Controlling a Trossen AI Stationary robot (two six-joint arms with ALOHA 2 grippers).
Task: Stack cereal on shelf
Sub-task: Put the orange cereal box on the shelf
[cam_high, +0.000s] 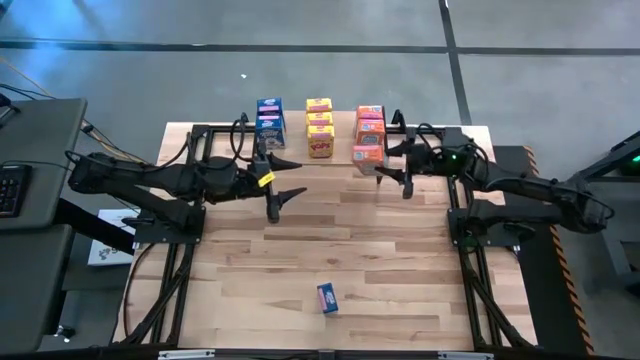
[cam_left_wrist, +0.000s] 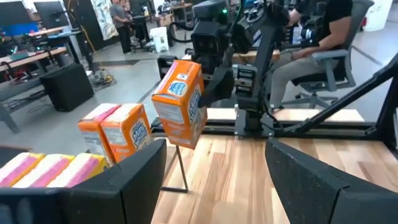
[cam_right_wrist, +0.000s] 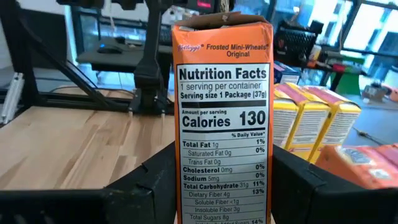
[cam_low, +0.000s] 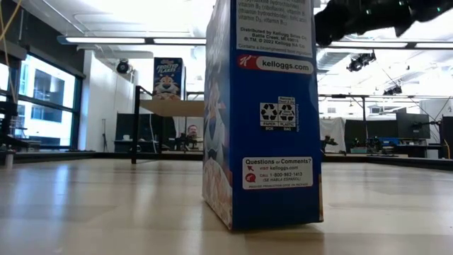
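Note:
The shelf (cam_high: 343,135) stands at the table's far side. On it stand blue cereal boxes (cam_high: 270,120), yellow ones (cam_high: 320,126) and orange ones (cam_high: 370,124). My right gripper (cam_high: 386,165) is shut on another orange cereal box (cam_left_wrist: 180,102), held in the air at the shelf's near right corner. My left gripper (cam_high: 296,177) stands open with nothing between its fingers, just in front of the shelf's left half. One blue box (cam_high: 327,297) stands alone near the table's front edge and fills the low view (cam_low: 262,113). My right gripper pinches the orange box between its two fingers, one on each broad face (cam_right_wrist: 177,180), about midway up the box; the narrow nutrition panel faces the wrist. The fingers (cam_right_wrist: 305,186) come about level from the table's right. The box is lifted clear, tilted in the left wrist view.
Black frame rails (cam_high: 180,270) run along both sides of the table. Bare planks (cam_high: 330,230) lie between the shelf and the lone blue box. People sit at desks (cam_left_wrist: 323,37) beyond the table's right side.

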